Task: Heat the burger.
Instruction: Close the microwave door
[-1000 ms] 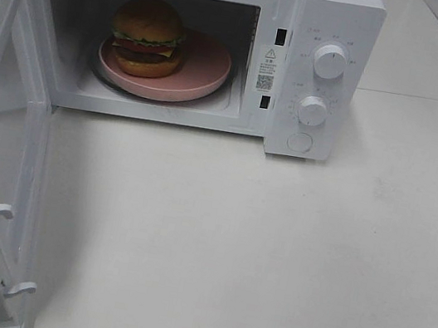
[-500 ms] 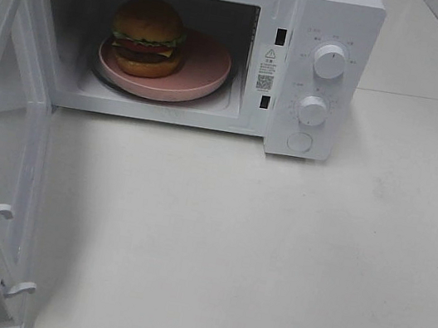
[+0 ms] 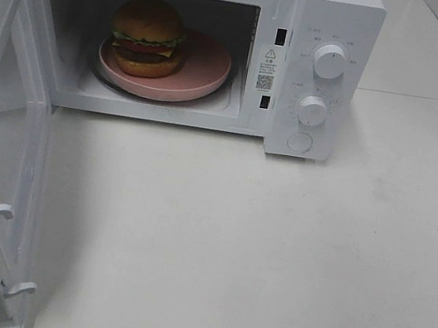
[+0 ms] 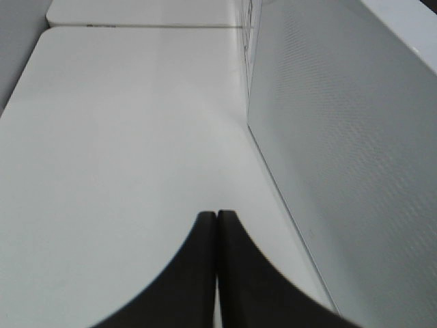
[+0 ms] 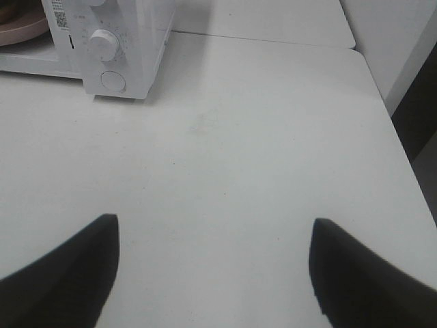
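Sitting on the plate (image 3: 210,66) inside the open microwave (image 3: 336,15), your burger (image 3: 147,37) hides the plate's left part. Your left hand (image 4: 216,215) is pinched shut on nothing beside the door (image 3: 12,96); your right hand (image 5: 213,222) gapes empty over the bench (image 3: 269,265).

The open microwave door (image 3: 9,162) is cut off by the left and bottom edges of the exterior view. Lettering around the dials (image 3: 329,61) and on the warning label (image 3: 267,69) is too small to read. The burger (image 3: 147,34) hides part of the pink plate (image 3: 206,65).
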Controlling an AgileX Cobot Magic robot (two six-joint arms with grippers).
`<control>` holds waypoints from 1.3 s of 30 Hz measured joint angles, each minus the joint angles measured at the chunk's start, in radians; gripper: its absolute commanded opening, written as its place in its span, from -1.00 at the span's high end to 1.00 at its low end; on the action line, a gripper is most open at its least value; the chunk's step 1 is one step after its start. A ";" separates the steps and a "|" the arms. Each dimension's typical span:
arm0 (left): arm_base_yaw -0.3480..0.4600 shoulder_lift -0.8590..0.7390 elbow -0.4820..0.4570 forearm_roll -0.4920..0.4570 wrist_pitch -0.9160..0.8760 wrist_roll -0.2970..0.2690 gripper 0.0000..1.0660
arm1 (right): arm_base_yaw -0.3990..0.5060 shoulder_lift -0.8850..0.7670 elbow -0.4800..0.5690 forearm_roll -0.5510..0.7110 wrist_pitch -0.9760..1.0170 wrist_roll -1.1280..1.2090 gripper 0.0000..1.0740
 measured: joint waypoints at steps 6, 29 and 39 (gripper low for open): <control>0.000 0.037 0.155 -0.038 -0.380 0.041 1.00 | 0.000 0.000 0.000 0.000 0.000 0.000 -0.42; 0.000 0.442 0.232 0.304 -0.961 -0.193 1.00 | 0.000 0.000 0.000 0.000 0.000 0.000 -0.42; 0.000 0.612 0.231 0.512 -1.216 -0.352 1.00 | 0.000 0.000 0.000 0.000 0.000 0.000 -0.42</control>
